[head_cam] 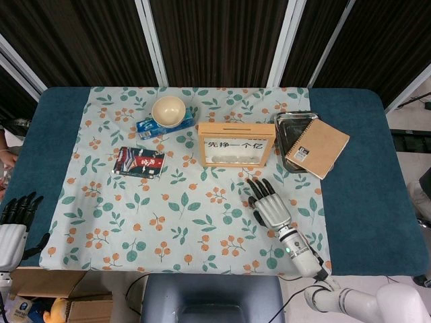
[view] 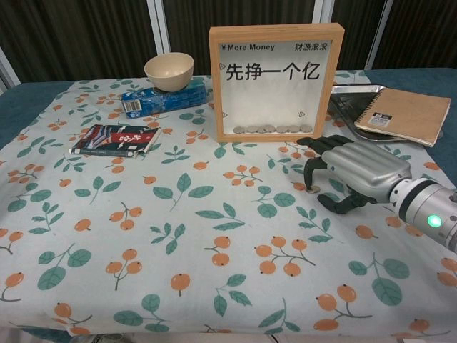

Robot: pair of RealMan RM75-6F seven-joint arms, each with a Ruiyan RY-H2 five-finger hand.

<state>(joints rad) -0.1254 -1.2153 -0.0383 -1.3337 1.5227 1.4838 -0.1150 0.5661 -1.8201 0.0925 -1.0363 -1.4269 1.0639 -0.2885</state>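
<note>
My right hand (head_cam: 269,206) (view: 357,170) hovers palm down over the flowered cloth, just in front of the right corner of a wooden coin frame (head_cam: 236,144) (view: 275,82). Its fingers (view: 313,166) arch down and apart, their tips at the cloth beside a small round coin-like thing (view: 312,188); nothing is held. Several coins (view: 275,129) lie along the bottom inside the frame. My left hand (head_cam: 15,222) hangs off the table's left edge with fingers stretched out, holding nothing; only the head view shows it.
A cream bowl (head_cam: 168,110) (view: 168,71) stands at the back left by a blue packet (head_cam: 149,126) (view: 161,98). A dark book lies left. A brown notebook (head_cam: 318,148) (view: 403,114) rests on a metal tray (head_cam: 288,128) (view: 344,96) at right.
</note>
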